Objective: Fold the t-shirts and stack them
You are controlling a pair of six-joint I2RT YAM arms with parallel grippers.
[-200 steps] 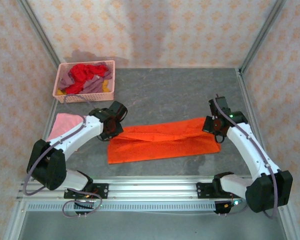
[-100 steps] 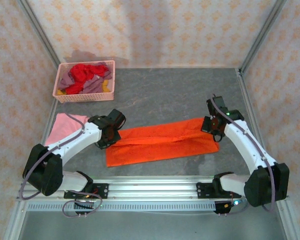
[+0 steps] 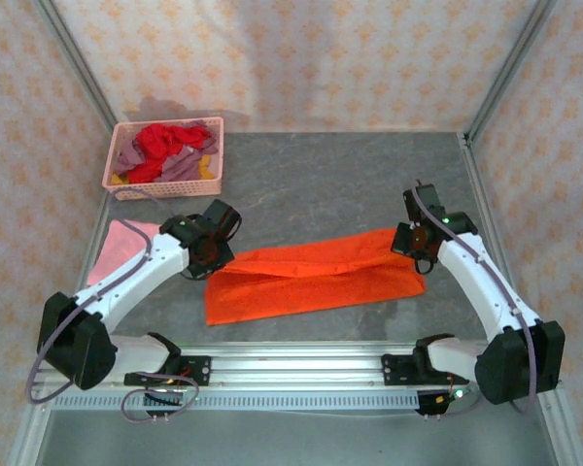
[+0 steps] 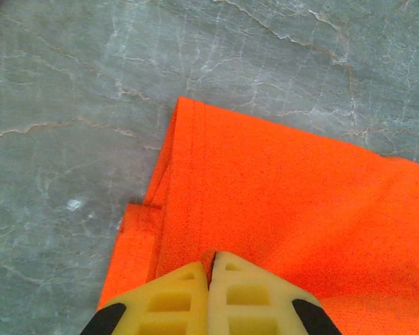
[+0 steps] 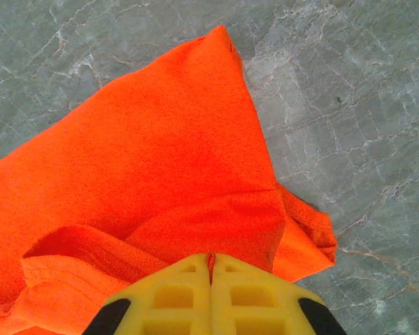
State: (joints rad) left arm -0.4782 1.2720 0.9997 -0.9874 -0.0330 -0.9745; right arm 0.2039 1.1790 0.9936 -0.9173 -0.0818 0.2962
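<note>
Top external: orange t-shirt lies lengthwise between left gripper and right gripper, one at each end | Left wrist: left gripper pinched tight on folded edge, cloth ahead-right | Right wrist: right gripper clamped on bunched hem, cloth ahead-left

No writing, label, brand name, number or sign can be read anywhere in these views.
</note>
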